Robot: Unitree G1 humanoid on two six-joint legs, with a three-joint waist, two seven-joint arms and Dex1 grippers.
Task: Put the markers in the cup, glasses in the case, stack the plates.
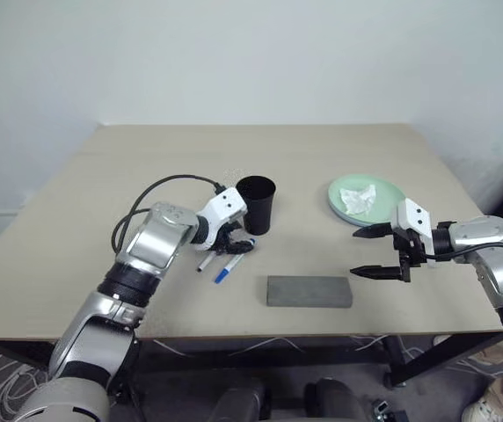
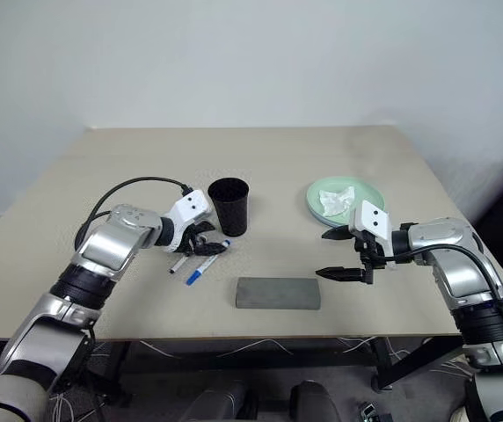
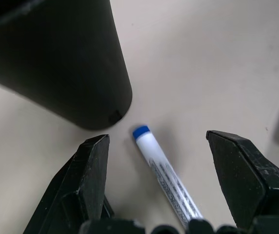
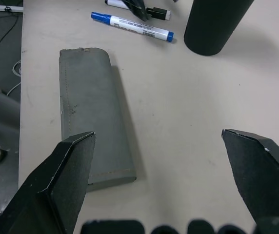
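Item: blue-capped marker [image 3: 166, 175], lying flat on the table [image 1: 339, 167] just beside the foot of the black cup [image 1: 256, 204]. Our left gripper [image 1: 231, 243] hangs low over it with its fingers spread, one to each side of the barrel, nothing clamped yet.

Item: black-capped marker [image 1: 206, 261], lying close beside the first, partly under our left wrist.

Item: grey case [image 1: 309, 291], closed, near the front edge of the table, between our two arms.

Item: plates [image 1: 390, 191], pale green on top, stacked at the far right, with a crumpled white tissue [image 1: 358, 199] lying on them. We cannot make out the glasses.

Item: right gripper [image 1: 375, 252], jaws wide apart, empty, hovering between the case and the plates.

Handling note, as we judge it: settle the left fingers squarely across the barrel before closing, keep them off the cup wall, and grip near mid-length so the marker tips upright cleanly over the rim.
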